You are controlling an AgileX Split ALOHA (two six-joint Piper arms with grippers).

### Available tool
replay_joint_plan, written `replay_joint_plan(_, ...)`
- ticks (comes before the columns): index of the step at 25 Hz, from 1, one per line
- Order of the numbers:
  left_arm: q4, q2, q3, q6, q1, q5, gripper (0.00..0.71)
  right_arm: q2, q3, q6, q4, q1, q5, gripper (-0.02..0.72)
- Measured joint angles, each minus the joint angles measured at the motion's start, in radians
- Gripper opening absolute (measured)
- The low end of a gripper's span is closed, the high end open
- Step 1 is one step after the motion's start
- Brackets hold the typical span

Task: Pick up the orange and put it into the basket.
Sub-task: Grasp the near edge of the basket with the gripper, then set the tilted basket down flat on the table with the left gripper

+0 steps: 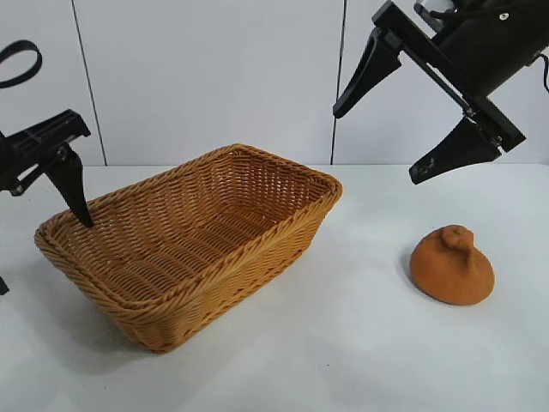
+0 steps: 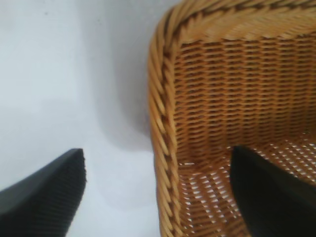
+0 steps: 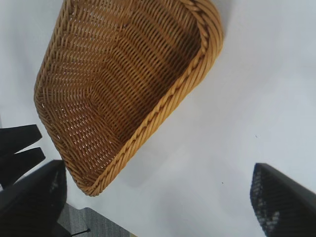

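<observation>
The orange [image 1: 452, 266], a matte orange-brown lump with a knob on top, lies on the white table at the right, well apart from the basket. The honey-tan wicker basket [image 1: 283, 225] stands left of centre and holds nothing. My right gripper [image 1: 377, 146] is open and empty, high above the table between the basket and the orange. Its wrist view shows the basket [image 3: 163, 106] and bare table between its fingers [image 3: 158, 168], but not the orange. My left gripper [image 1: 43, 256] is open and straddles the basket's left rim [image 2: 163, 98], with one finger [image 2: 271, 197] over the inside.
The white tabletop [image 1: 343, 343] stretches around the basket and the orange. A pale wall stands behind. In the right wrist view the table's edge and grey floor [image 3: 98, 224] show near the basket's corner, and the left gripper's fingers [image 3: 17, 148] beside it.
</observation>
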Motion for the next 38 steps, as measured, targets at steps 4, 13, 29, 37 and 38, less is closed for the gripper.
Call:
replay_joint_plan(4,-0.046,0.058,0.000,0.042,0.000,-0.031,0.571,0.000,0.000,0.000,0.000,0.000,-0.001,0.694)
replay_joint_plan(13,-0.096,0.103,0.000,0.094,0.000,-0.086,0.560,0.000,0.000,0.000,0.000,0.000,-0.002,0.694)
replay_joint_plan(29,-0.101,0.100,-0.059,0.141,0.036,-0.010,0.085,0.000,0.000,0.000,0.000,0.000,-0.002,0.694)
replay_joint_plan(37,-0.097,0.100,-0.246,0.358,0.116,0.147,0.085,0.000,0.000,0.000,0.000,0.000,-0.002,0.694)
replay_joint_plan(38,-0.096,0.100,-0.264,0.379,0.117,0.160,0.085,0.000,0.000,0.000,0.000,0.000,-0.002,0.694)
